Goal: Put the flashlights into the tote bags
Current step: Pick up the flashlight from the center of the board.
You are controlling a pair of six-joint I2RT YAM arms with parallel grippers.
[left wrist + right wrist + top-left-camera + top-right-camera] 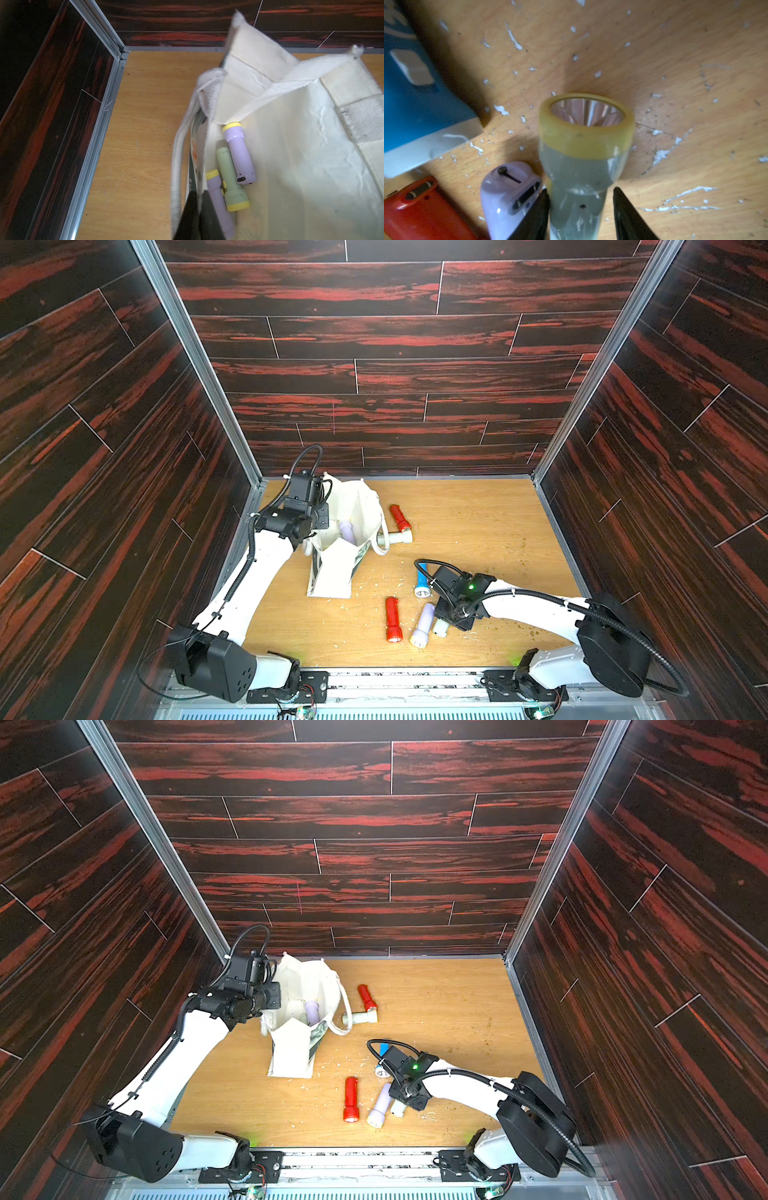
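Observation:
The cream tote bag [332,572] [301,155] stands open at the back left. My left gripper [200,192] is shut on its left rim. Inside lie two lilac flashlights [241,153] [218,199] and a mint one [230,178]. My right gripper [581,189] [442,620] is open around a mint, yellow-headed flashlight [583,145] lying on the floor; one finger touches it and the other stands apart. Beside it lie a lilac flashlight [422,626], a red one [392,619] and a blue one [421,580]. By the bag lie another red flashlight [400,517] and a cream one [397,537].
The wooden floor [478,522] is flecked with white scraps. Dark walls with metal corner rails [195,356] close in the left, back and right sides. The bag's strap handle [380,545] loops over the cream flashlight.

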